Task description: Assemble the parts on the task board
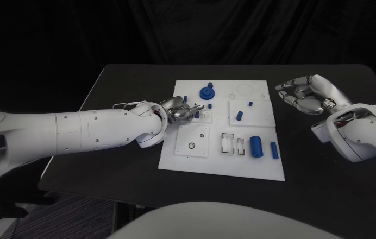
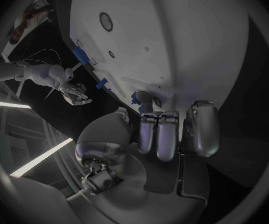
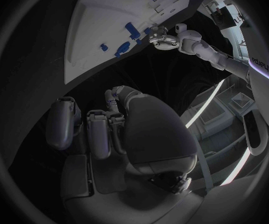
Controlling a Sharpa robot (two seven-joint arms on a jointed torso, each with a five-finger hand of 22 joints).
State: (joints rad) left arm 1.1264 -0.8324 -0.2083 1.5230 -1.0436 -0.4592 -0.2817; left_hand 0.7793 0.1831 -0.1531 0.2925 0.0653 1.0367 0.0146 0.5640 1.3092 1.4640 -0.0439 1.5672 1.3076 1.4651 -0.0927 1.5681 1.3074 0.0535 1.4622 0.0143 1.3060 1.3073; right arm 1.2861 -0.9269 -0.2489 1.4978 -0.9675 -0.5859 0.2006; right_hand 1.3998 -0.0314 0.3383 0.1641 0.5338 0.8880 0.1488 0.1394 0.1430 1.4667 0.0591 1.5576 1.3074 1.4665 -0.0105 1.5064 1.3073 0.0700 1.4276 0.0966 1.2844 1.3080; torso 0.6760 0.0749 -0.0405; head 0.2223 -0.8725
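Flat white task board (image 1: 221, 168) carrying smooth blue cylinders (image 1: 256, 146) (left hand (image 1: 182, 110) curled over its edge, grasp unclear; right hand (image 1: 304, 94) clenched empty).

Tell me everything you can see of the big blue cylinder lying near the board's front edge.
The blue cylinder is a smooth, plastic-looking piece lying on its side on the white task board, near the front right. It lies between a rectangular slot and a thinner blue rod. Neither robot hand touches it.

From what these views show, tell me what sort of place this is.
Probably a robotics lab or test bench: a black table against a dark curtain, a white task board with small blue parts, and strip lights beyond the table in the wrist views.
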